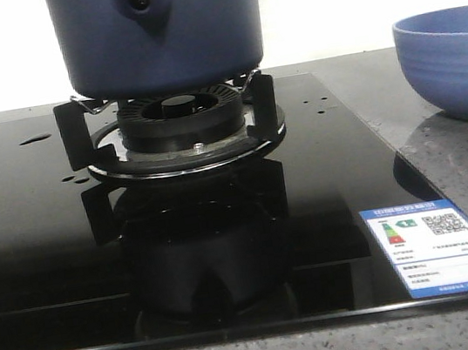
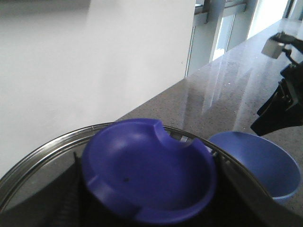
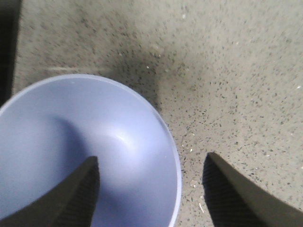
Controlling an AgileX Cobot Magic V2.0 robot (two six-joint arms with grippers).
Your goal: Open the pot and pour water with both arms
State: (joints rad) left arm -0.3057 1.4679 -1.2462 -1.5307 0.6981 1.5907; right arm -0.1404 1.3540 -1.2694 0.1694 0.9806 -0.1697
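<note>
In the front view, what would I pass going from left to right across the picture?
Water drops on the black cooktop → the dark blue pot sitting on the burner → the energy label sticker → the lighter blue bowl on the speckled counter.

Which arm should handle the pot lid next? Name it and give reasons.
Left. The left gripper sits right at the lid's blue knob, fingers on either side. The right gripper hangs open over the rim of the light blue bowl, away from the lid.

Low front view; wrist views sharing bowl (image 3: 85, 156).
</note>
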